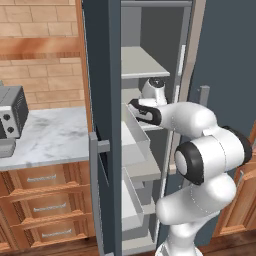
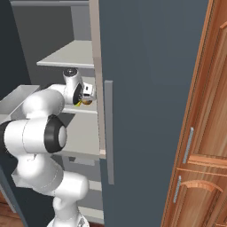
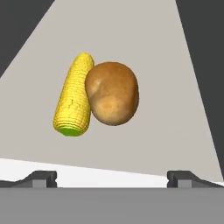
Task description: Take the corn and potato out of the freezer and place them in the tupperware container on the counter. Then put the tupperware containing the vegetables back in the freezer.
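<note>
Reaching into the freezer (image 1: pixel 102 75), we hold our gripper (image 3: pixel 111 177) spread wide, gripping nothing, above a pale shelf (image 3: pixel 131 39) where the corn (image 3: pixel 74 96) and potato (image 3: pixel 112 92) lie touching side by side; the counter (image 1: pixel 50 132) stands left of the cabinet

We see bare pale shelf (image 3: pixel 144 144) between our wide-spread pincer (image 3: pixel 111 177) and the corn (image 3: pixel 74 97), which lies touching the potato (image 3: pixel 113 92). Dark freezer (image 1: pixel 102 75) walls close in on both sides, with another shelf overhead.
</note>
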Available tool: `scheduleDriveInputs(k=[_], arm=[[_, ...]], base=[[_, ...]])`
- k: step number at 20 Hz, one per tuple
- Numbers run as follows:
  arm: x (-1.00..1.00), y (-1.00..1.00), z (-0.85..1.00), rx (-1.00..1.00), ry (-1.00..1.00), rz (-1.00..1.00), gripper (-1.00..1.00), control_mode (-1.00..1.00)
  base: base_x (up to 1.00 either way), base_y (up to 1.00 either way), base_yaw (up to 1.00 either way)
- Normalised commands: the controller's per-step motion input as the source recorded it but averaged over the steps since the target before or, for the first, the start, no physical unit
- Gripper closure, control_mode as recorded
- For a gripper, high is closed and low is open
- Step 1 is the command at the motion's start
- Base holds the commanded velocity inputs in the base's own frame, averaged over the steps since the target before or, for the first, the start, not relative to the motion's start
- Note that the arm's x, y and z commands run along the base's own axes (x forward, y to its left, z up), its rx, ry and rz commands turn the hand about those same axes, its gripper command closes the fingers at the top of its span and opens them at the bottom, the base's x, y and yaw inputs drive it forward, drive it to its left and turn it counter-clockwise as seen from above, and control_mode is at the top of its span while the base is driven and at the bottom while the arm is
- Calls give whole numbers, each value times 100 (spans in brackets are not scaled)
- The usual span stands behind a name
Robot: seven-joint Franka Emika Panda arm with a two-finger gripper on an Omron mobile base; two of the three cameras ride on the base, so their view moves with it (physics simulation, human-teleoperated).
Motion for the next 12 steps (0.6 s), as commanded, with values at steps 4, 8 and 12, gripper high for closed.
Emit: scheduleDriveInputs(k=[4,8,12], arm=[[30,5,-24,0,-6,0,-100,-100],[32,5,-27,0,-4,0,-100,-100],[33,0,-16,0,-2,0,-100,-100]], base=[[0,0,0],[0,0,0],[0,0,0]])
